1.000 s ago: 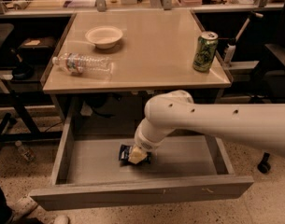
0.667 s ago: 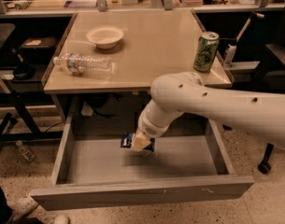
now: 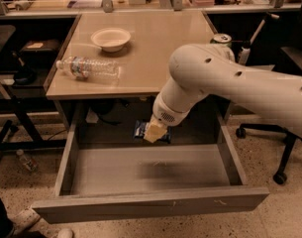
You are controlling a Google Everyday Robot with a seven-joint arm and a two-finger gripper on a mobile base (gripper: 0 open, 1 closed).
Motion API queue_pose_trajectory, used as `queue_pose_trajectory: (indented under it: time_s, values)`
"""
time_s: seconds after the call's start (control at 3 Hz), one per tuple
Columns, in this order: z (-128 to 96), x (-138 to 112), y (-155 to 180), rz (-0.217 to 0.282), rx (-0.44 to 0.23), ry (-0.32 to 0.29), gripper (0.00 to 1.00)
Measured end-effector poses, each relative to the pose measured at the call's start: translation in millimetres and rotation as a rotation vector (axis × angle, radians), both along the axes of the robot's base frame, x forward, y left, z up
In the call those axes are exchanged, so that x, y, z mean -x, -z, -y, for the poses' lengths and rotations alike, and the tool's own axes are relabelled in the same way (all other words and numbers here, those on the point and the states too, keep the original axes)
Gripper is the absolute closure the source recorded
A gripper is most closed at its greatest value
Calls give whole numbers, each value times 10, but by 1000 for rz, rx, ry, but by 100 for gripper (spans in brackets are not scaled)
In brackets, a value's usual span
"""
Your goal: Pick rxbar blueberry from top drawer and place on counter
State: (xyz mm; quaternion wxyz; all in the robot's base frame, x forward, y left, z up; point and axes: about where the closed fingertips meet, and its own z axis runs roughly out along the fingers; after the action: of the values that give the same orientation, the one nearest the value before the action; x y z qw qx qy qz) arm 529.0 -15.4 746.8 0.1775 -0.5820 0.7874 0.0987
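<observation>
My gripper [image 3: 154, 132] hangs from the white arm over the back of the open top drawer [image 3: 150, 202], just under the counter's front edge. It is shut on the rxbar blueberry [image 3: 139, 130], a dark navy wrapper that sticks out on both sides of the fingers and is lifted clear of the drawer bottom. The beige counter [image 3: 155, 48] lies just above and behind it. A shadow lies on the bare drawer bottom below the bar.
On the counter are a white bowl [image 3: 111, 37], a clear plastic bottle [image 3: 88, 67] lying on its side at the left, and a green can [image 3: 221, 39] at the right edge, partly behind my arm. A chair base [image 3: 279, 175] stands right of the drawer.
My gripper has risen with the bar from the drawer bottom toward the counter's front edge. The arm has swung up and now covers most of the can.
</observation>
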Motion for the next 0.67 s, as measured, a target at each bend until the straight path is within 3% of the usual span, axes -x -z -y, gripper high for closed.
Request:
queue_pose_trajectory:
  time_s: [0.67]
  values:
    - [297, -178, -910, 83, 62, 59, 100]
